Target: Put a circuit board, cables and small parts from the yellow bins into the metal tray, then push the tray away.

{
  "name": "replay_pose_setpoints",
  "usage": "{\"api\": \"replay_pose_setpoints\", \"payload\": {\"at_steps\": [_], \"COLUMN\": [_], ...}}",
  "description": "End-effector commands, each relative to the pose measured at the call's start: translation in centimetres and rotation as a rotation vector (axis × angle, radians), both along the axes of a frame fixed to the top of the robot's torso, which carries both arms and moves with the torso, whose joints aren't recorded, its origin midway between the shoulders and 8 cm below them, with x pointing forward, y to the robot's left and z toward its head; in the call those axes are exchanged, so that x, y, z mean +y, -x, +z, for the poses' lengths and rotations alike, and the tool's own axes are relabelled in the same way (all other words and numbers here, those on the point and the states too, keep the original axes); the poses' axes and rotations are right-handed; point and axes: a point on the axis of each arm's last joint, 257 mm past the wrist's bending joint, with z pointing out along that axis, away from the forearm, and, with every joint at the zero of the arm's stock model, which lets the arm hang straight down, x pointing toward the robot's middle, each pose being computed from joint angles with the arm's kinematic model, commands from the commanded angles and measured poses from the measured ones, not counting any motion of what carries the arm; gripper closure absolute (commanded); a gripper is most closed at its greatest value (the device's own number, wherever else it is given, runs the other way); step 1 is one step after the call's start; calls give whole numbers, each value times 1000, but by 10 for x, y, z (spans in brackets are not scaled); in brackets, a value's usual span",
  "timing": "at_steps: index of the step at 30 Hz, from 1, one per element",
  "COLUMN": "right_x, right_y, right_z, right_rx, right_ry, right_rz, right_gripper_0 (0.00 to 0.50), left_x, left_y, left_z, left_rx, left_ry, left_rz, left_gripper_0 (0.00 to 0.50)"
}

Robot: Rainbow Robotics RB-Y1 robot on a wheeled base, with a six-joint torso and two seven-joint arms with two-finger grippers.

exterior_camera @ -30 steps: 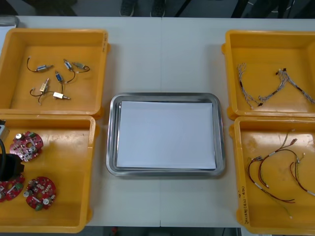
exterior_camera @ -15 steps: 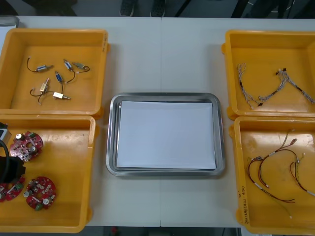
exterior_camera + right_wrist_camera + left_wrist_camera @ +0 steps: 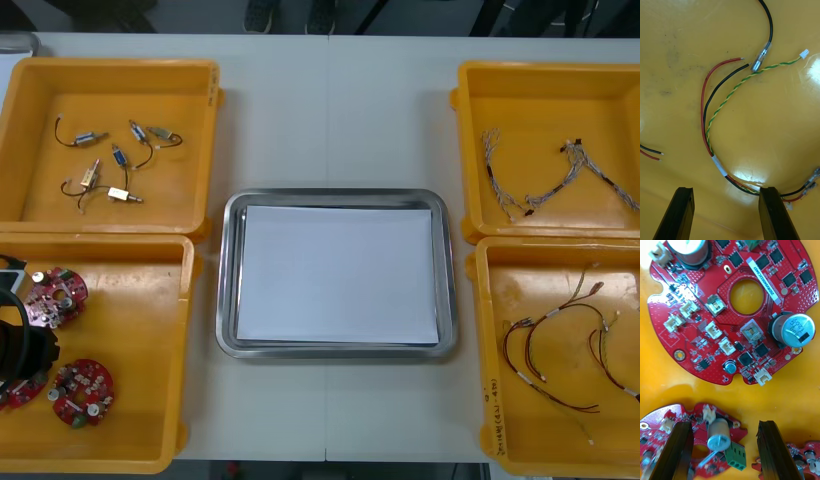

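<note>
Three round red circuit boards lie in the near left yellow bin (image 3: 140, 330): one (image 3: 55, 297) farther back, one (image 3: 82, 392) nearer, and one (image 3: 12, 392) at the edge. My left gripper (image 3: 25, 350) hangs low between them. In the left wrist view it (image 3: 724, 427) is open, its fingers (image 3: 677, 450) astride a board (image 3: 720, 435) that carries a silver capacitor and a green connector. A larger-looking board (image 3: 733, 311) lies just beyond. My right gripper (image 3: 726, 191) is open above red and black cables (image 3: 707, 108) and a twisted yellow-green cable (image 3: 737, 90). The metal tray (image 3: 228, 280), white inside, sits mid-table.
The far left bin (image 3: 190, 110) holds several small metal parts (image 3: 110, 165). Twisted cables (image 3: 560, 170) lie in the far right bin (image 3: 470, 130), and red and black cables (image 3: 550, 350) in the near right bin (image 3: 490, 400). Bare table lies beyond the tray.
My left arm has shifted slightly toward the near side of its bin, covering more of the farther board. My right gripper has come lower and turned slightly. Nothing else moved.
</note>
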Motion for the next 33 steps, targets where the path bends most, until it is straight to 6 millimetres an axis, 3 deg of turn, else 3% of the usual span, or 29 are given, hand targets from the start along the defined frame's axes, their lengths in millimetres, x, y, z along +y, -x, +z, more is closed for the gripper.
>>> {"api": "replay_pose_setpoints", "payload": {"at_steps": [1, 28, 30, 32, 33], "right_x": [-7, -18, -18, -19, -19], "right_y": [-8, -10, -10, -8, -8], "right_z": [2, -31, -33, -35, -35], "right_rx": [9, 4, 4, 9, 6], "right_ry": [61, 92, 87, 86, 86], "right_rz": [66, 105, 102, 102, 103], "right_gripper_0": [0, 0, 0, 0, 0], "left_x": [-5, -12, -12, -12, -12], "left_y": [13, 12, 11, 12, 12], "left_z": [-15, -21, -20, -21, -20], "left_rx": [30, 18, 16, 19, 17], "left_ry": [-6, -5, -5, -5, -6], "left_rz": [-43, -56, -58, -57, -59], "left_gripper_0": [0, 0, 143, 469, 498]}}
